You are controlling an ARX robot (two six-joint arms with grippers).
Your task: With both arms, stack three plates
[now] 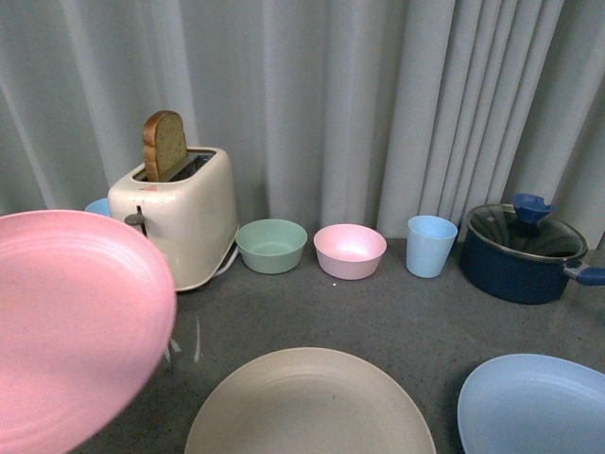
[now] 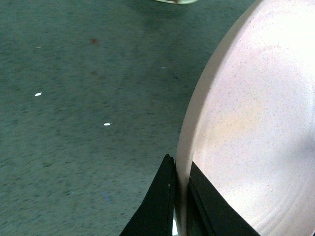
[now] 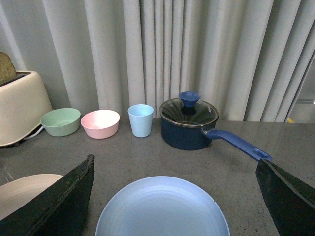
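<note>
A grey curtain (image 1: 378, 104) hung behind everything, and a grey tabletop (image 1: 406, 303) carried the things. In the front view the pink plate (image 1: 76, 322) filled the 8 o'clock side, tilted and up off the tabletop. The beige plate (image 1: 307, 402) lay flat at 6 o'clock, and the light blue plate (image 1: 534, 407) lay flat at 4 o'clock, a little apart from it.

Farther back a cream toaster (image 1: 180, 222) stood at 10 o'clock, close behind the pink plate's edge. A dark blue pot (image 1: 515, 255) with a glass lid stood at 2 o'clock. Between them sat a green bowl (image 1: 271, 244), a pink bowl (image 1: 350, 250) and a blue cup (image 1: 431, 245) in a row. A slice of toast (image 1: 164, 144) stuck up from the toaster.

The front view showed no arms. Only the left wrist view showed the left claw (image 2: 181, 169) pinching the pink plate's rim between two black fingers (image 2: 157, 201). Only the right wrist view showed the right claw (image 3: 174, 161) spread wide, holding nothing, with the light blue plate below it. That view also showed the pot's whole long blue handle (image 3: 238, 142).
</note>
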